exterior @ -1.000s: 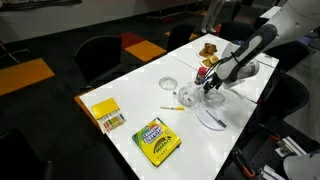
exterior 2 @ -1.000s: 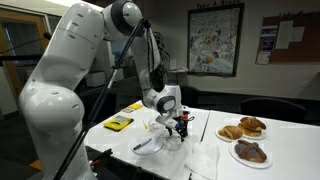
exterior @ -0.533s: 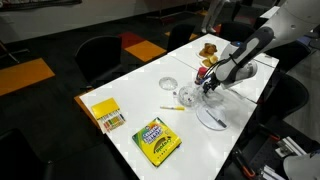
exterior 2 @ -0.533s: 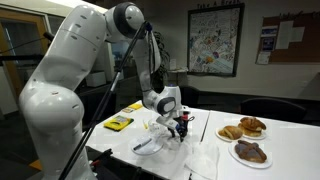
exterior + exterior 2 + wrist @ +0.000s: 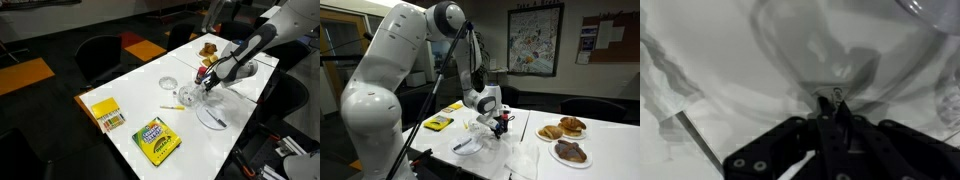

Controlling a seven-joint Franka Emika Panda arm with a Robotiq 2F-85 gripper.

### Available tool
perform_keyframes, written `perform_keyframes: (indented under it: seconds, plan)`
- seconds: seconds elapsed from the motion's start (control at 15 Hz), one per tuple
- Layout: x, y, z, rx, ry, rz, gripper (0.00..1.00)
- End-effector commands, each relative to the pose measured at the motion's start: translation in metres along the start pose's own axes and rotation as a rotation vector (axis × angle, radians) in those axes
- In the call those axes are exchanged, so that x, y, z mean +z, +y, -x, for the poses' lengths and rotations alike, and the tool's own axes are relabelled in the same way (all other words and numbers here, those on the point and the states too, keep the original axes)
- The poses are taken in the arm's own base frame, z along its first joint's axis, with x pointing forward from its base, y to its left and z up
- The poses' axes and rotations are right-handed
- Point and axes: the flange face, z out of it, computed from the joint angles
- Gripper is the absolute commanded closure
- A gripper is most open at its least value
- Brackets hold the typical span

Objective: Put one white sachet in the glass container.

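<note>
On the worktop [image 5: 135,98] the container [image 5: 840,40] fills the wrist view, standing at twelve o'clock from the end effector [image 5: 829,102], whose tips sit at its near wall. The jaws are drawn narrow, tips together, and whether anything thin is pinched between them cannot be told. A crumpled white shape, likely a sachet [image 5: 665,75], lies at nine o'clock of the tips, apart from them.

On the table [image 5: 140,95]: crayon box [image 5: 157,140] at the near end, flat packet [image 5: 106,114] left of it, glass container [image 5: 190,96] behind. Gripper [image 5: 208,88] just beside the container. Pastry plates [image 5: 544,135] right of the gripper.
</note>
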Motion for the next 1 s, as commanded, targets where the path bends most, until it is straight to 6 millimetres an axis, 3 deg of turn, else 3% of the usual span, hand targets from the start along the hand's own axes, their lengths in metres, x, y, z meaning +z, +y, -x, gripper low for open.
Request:
perform_keyframes:
  seconds: [0.0, 0.53, 0.93]
  plan:
    - [0.010, 0.007, 0.004, 0.025, 0.006, -0.009, 1.00]
    - [-0.039, -0.015, -0.006, -0.008, 0.045, 0.002, 0.98]
    - [-0.075, -0.056, -0.023, -0.103, 0.110, -0.035, 0.98]
